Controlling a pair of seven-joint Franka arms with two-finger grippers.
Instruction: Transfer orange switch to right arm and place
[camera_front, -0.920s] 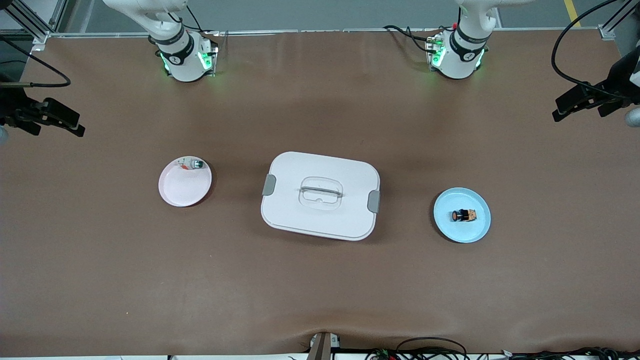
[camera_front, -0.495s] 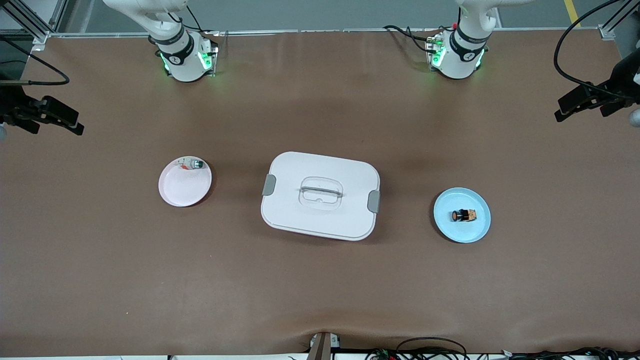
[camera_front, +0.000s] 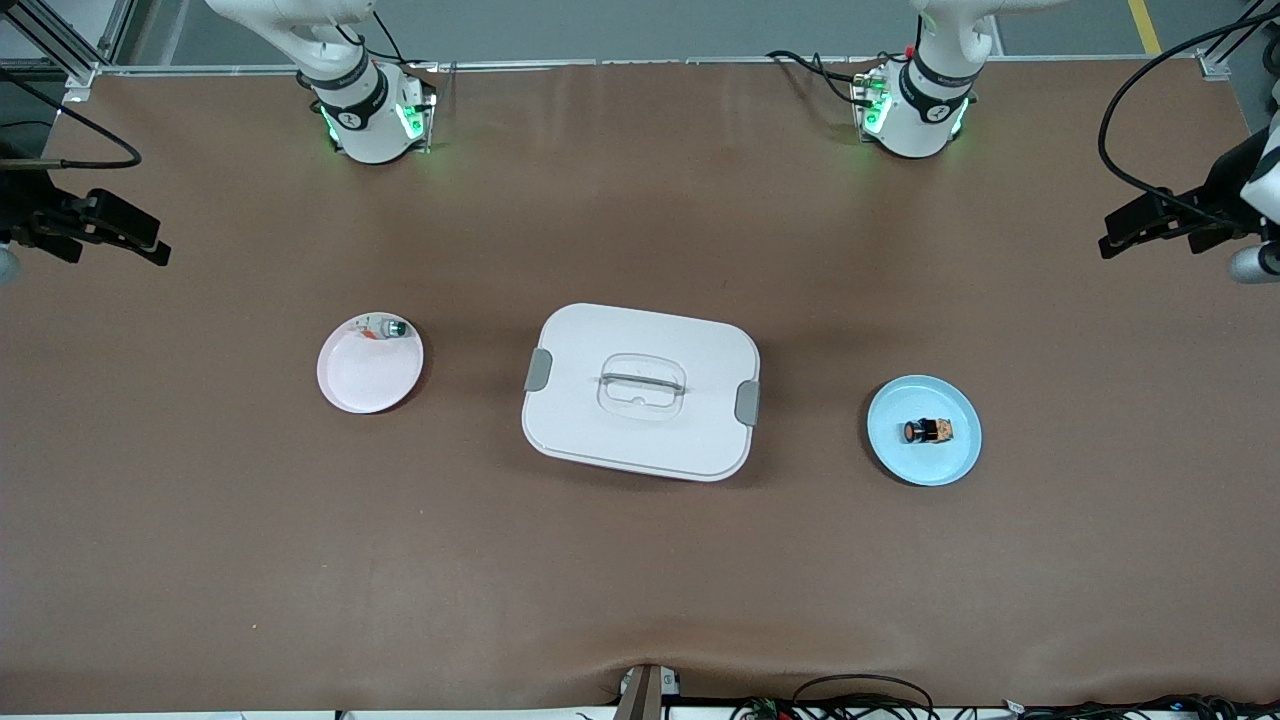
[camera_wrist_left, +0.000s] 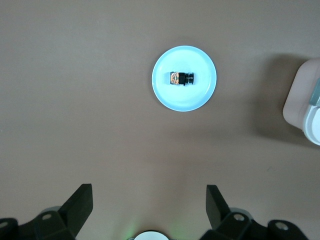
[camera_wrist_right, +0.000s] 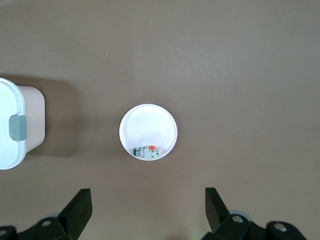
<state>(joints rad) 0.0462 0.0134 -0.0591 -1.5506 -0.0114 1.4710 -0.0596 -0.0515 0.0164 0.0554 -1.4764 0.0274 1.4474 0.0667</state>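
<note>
Orange switch (camera_front: 927, 431) lying on blue plate (camera_front: 955, 465), toward left arm's end. Left gripper (camera_wrist_left: 149, 202) high over bare table, jaws apart. Right gripper (camera_wrist_right: 148, 202) likewise, jaws apart.

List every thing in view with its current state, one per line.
orange switch: on its side on the blue plate, untouched
green-faced switch: lying at the pink plate's rim
white box: lid on
left tool: open, high over the table
right tool: open, high over the table
</note>
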